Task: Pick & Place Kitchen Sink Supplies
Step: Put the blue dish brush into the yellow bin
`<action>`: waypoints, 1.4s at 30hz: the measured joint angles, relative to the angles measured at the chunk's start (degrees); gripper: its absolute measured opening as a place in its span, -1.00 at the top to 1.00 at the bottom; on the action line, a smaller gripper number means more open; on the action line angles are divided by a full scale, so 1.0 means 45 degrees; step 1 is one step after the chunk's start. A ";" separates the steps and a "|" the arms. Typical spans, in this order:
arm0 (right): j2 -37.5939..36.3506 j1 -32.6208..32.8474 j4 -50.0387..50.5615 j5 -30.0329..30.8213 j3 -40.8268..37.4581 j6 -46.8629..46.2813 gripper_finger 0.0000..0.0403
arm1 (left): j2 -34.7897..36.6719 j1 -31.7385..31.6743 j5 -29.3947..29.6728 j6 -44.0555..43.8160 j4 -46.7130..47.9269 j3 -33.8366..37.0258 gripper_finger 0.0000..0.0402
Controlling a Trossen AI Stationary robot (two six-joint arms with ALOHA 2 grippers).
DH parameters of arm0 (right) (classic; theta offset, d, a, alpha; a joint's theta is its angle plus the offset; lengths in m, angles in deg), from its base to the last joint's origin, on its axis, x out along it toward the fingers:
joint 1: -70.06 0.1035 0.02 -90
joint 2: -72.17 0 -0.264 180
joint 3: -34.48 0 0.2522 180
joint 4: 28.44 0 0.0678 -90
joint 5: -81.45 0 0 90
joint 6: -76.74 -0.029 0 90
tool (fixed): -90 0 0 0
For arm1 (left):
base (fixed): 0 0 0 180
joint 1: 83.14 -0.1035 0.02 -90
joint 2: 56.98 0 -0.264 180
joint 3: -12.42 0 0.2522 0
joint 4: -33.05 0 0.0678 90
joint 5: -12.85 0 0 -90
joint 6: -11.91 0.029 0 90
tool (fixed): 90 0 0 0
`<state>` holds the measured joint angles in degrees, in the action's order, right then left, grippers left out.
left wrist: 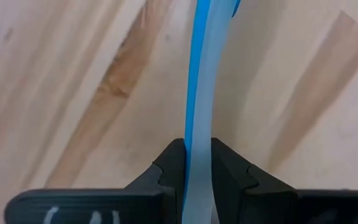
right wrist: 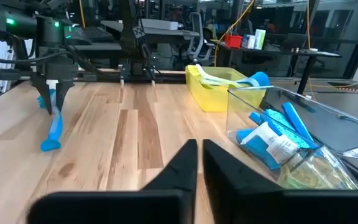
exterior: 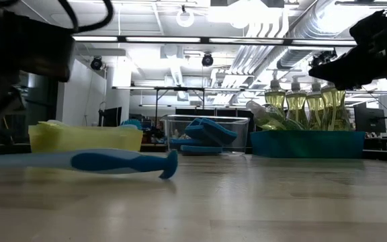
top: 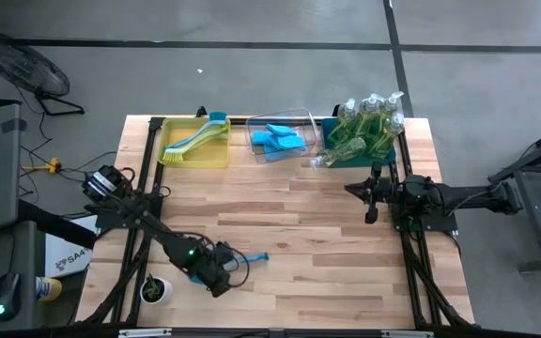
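A blue-and-white long-handled dish brush [top: 250, 257] lies near the table's front left, with my left gripper [top: 216, 274] shut on it; the low view shows the brush [exterior: 106, 162] low over the wood. My right gripper [right wrist: 199, 155] is shut on nothing and points level toward the table's left from the right side [top: 355, 189], short of the teal bin [top: 383, 158]. Soap bottles [top: 369, 117] stand in that bin, and one bottle [top: 332, 156] lies tipped at its left edge. Blue sponges [top: 278, 139] lie in the clear bin. My left gripper pinches the brush's pale handle [left wrist: 199, 134] between its two fingers, far from the handle's free end. The fingers come steeply from above and lie across the handle. The brush runs about level away from the fingers, and its flared free end [right wrist: 50, 145] is just above the table.
A yellow bin [top: 197, 161] at the back left holds a yellow-green brush [top: 195, 141]. The clear bin [top: 301, 117] stands in the middle of the far edge. A small potted plant [top: 156, 289] stands at the front left beside my left arm. Bare wood spans the table's middle [top: 299, 225].
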<state>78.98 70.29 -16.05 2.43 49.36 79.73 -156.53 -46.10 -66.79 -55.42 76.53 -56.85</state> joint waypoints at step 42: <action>0.0028 0.0002 -0.0568 0.1539 -0.0053 0.1066 0.76 | 0.1483 -0.6830 0.6744 0.5416 1.3352 -0.4936 0.77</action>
<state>79.11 70.30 -18.61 9.36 49.12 84.53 -149.85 -76.84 -36.44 -31.05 136.62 -79.06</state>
